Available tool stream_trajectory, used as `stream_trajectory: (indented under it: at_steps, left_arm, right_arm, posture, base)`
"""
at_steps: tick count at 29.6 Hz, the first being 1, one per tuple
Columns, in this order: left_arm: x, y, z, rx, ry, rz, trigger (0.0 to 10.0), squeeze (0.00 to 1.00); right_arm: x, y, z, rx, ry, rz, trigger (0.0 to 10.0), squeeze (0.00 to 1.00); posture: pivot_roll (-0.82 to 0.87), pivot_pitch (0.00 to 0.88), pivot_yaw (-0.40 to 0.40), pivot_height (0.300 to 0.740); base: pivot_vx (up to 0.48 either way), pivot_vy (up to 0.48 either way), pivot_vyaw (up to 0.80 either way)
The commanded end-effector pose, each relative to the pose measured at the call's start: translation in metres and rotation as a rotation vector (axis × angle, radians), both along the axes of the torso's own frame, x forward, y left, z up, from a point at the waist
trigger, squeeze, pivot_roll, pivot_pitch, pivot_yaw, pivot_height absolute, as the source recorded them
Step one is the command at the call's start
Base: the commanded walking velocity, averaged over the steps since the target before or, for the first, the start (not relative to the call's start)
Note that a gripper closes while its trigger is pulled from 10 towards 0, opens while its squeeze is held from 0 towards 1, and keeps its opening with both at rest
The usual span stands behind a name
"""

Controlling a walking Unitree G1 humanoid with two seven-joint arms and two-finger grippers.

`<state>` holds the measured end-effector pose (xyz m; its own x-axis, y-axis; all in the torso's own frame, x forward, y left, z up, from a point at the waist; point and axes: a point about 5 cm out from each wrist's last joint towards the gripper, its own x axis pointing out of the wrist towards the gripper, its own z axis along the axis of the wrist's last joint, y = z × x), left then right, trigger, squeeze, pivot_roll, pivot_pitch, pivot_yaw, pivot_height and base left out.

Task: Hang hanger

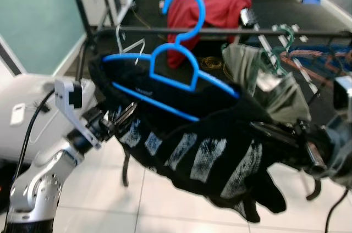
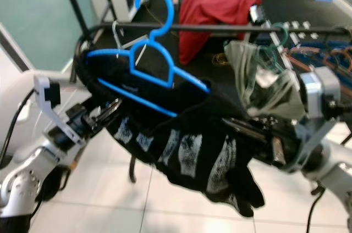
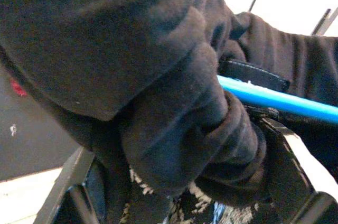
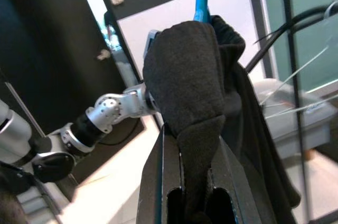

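A blue plastic hanger (image 1: 175, 76) carries a black garment with white stripes (image 1: 203, 156), and both arms hold it up in front of the black rail (image 1: 308, 33). Its hook (image 1: 190, 2) rises above the rail line; I cannot tell whether it rests on the rail. My left gripper (image 1: 125, 113) is open around the hanger's left end, with the blue bar (image 3: 274, 100) and bunched cloth between its fingers. My right gripper (image 4: 193, 182) is shut on a fold of the black garment at the hanger's right end.
A grey-green garment on a green hanger (image 1: 269, 79) hangs on the rail to the right. A white wire hanger (image 1: 129, 43) hangs to the left. A red garment (image 1: 212, 2) lies behind the rail. White floor tiles (image 1: 99, 205) lie below and a teal wall (image 1: 33, 13) stands left.
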<state>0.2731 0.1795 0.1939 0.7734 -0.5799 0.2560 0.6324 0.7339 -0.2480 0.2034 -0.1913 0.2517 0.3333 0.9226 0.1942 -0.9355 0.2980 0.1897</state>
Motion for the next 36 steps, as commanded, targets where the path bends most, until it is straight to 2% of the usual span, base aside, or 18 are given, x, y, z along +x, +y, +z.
stream_trajectory:
  at_steps: [1, 8, 15, 19, 22, 24, 27, 31, 36]
  left_arm:
    - [0.000, -0.005, -0.005, 0.033, 0.007, -0.010, 10.0, 0.00]
    - [0.001, -0.008, -0.012, 0.069, 0.023, -0.004, 10.0, 0.00]
    - [-0.001, -0.021, -0.014, 0.036, 0.030, -0.040, 10.0, 0.00]
    - [-0.002, -0.026, -0.009, 0.012, 0.017, -0.060, 10.0, 0.00]
    - [-0.001, -0.016, 0.003, -0.014, -0.030, -0.048, 10.0, 0.00]
    - [-0.001, -0.016, 0.003, -0.014, -0.030, -0.048, 10.0, 0.00]
    - [0.003, 0.004, 0.010, 0.017, -0.063, 0.036, 10.0, 0.00]
    - [0.010, 0.027, 0.020, 0.050, -0.102, 0.187, 10.0, 0.00]
    - [0.010, 0.034, 0.027, 0.039, -0.119, 0.212, 10.0, 0.00]
  right_arm:
    - [-0.004, 0.007, 0.004, 0.018, -0.041, 0.044, 0.0, 0.00]
    - [0.002, 0.016, 0.000, 0.042, -0.031, 0.062, 0.0, 0.00]
    - [0.007, 0.028, -0.004, 0.063, -0.022, 0.094, 0.0, 0.00]
    - [0.013, 0.036, -0.008, 0.072, -0.012, 0.109, 0.0, 0.00]
    - [0.020, 0.036, -0.008, 0.069, -0.015, 0.111, 0.0, 0.00]
    - [0.020, 0.036, -0.008, 0.069, -0.015, 0.111, 0.0, 0.00]
    - [0.024, 0.026, -0.002, 0.061, -0.034, 0.095, 0.0, 0.00]
    - [0.023, 0.021, 0.003, 0.042, -0.049, 0.105, 0.0, 0.00]
    - [0.024, 0.017, 0.004, 0.028, -0.056, 0.089, 0.0, 0.00]
  posture:
    - [-0.11, 0.079, 0.039, 0.740]
    - [-0.11, 0.075, 0.037, 0.740]
    - [-0.11, 0.078, 0.035, 0.740]
    - [-0.10, 0.085, 0.027, 0.740]
    - [-0.10, 0.088, 0.021, 0.740]
    - [-0.10, 0.088, 0.021, 0.740]
    - [-0.10, 0.092, 0.016, 0.740]
    - [-0.11, 0.097, 0.012, 0.740]
    - [-0.11, 0.097, 0.012, 0.740]
  base:
    - [0.000, 0.000, 0.00]
    - [0.000, -0.315, 0.00]
    - [0.000, -0.480, 0.00]
    - [0.000, 0.000, 0.00]
    - [0.000, 0.000, 0.00]
    - [0.000, 0.000, 0.00]
    - [0.000, 0.000, 0.00]
    - [0.000, 0.000, 0.00]
    - [0.000, 0.000, 0.00]
